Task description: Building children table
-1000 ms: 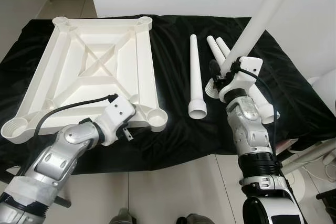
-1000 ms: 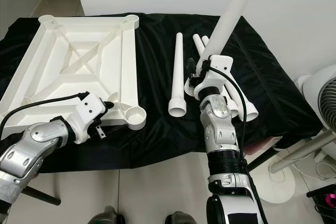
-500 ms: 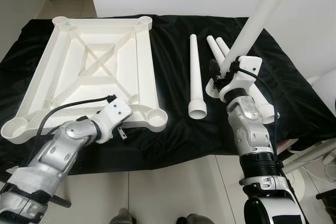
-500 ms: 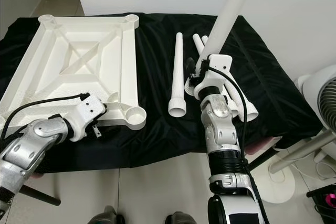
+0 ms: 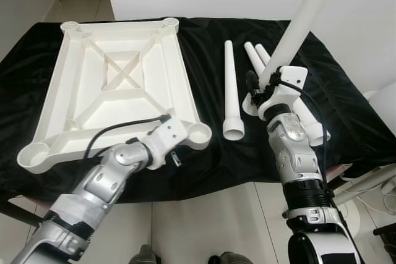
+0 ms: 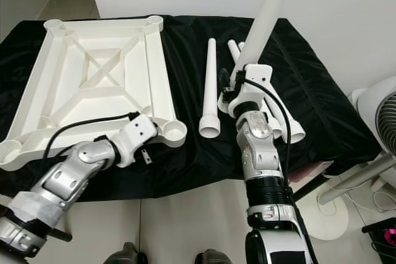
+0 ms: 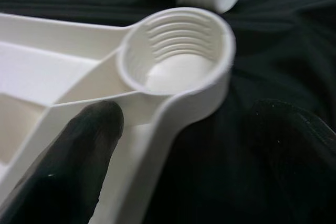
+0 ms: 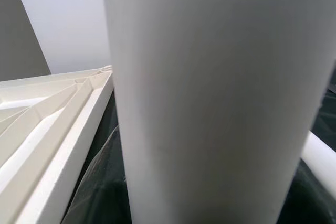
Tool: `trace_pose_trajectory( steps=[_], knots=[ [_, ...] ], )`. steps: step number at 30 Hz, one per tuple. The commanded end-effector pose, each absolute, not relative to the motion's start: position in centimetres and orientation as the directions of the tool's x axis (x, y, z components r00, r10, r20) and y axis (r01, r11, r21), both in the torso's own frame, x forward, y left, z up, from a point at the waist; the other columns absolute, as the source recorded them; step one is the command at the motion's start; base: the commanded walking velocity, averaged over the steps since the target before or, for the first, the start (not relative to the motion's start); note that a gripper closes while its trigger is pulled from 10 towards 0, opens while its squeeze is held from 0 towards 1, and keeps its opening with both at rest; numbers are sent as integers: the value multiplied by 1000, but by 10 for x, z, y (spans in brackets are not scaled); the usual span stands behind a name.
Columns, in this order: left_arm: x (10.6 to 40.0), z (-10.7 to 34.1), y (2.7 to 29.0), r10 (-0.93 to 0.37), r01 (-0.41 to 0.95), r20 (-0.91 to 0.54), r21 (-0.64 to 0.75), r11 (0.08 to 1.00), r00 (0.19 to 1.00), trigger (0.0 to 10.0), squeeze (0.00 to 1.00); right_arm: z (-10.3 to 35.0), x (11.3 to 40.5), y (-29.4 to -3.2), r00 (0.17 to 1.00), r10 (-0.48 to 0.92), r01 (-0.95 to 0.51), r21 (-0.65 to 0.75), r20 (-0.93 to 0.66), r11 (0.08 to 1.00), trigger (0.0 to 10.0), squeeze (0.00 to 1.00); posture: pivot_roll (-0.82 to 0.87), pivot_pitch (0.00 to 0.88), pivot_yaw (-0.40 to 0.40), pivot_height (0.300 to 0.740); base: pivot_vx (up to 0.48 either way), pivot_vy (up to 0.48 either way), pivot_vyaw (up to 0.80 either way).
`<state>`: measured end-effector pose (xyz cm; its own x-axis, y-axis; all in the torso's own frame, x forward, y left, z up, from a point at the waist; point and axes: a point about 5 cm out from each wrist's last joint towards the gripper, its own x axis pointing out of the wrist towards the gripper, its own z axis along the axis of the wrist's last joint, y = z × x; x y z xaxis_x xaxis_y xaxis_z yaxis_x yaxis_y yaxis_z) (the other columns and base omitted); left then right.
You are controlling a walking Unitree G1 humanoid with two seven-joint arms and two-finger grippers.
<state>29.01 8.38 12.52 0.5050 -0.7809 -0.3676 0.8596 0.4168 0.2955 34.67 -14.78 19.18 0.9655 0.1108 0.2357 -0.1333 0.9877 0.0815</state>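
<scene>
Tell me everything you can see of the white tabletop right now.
The tabletop is a square white plastic panel lying underside up on the black cloth, showing diagonal ribs and a round threaded socket at each corner. All four sockets look empty. The left gripper straddles the rim beside the near right socket, one finger on the inner wall.

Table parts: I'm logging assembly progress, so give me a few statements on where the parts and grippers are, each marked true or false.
1. The tabletop lies underside up on the black cloth. True.
2. The right gripper holds a leg upright. True.
3. A leg is already screwed into a corner socket. False: the near socket is empty.
4. The left gripper is at the tabletop's far corner. False: it is at the near corner.
5. Three legs lie on the cloth. True.
</scene>
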Motion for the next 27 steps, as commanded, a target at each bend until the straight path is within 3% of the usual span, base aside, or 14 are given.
trace_pose_trajectory(
  steps=[1, 8, 14, 22, 27],
  knots=[
    [286, 125, 69, -806, 881, -371, 301, 365, 461, 10000, 0, 191, 346, -148, 966, 112, -132, 74, 232, 988, 10000, 0, -52, 43, 0, 740, 0, 0, 0],
    [284, 126, 32, -812, 857, -296, 291, 425, 503, 10000, 0, 189, 346, -145, 965, 129, -146, 57, 229, 988, 10000, 0, -55, 46, 9, 740, 0, 0, 0],
    [284, 130, 22, -805, 840, -263, 280, 464, 532, 10000, 0, 189, 345, -144, 964, 136, -151, 50, 230, 987, 10000, 0, -55, 47, 11, 740, 0, 0, 0],
    [299, 153, 47, -767, 784, -208, 314, 536, 608, 10000, 0, 185, 340, -127, 944, 246, -255, 13, 220, 967, 10000, 0, -38, 56, 17, 740, 0, 0, 0],
    [305, 173, 70, -749, 749, -113, 247, 615, 652, 10000, 0, 178, 336, -115, 923, 327, -325, -43, 204, 945, 10000, 0, -32, 60, 22, 740, 0, 0, 0]
  ],
)
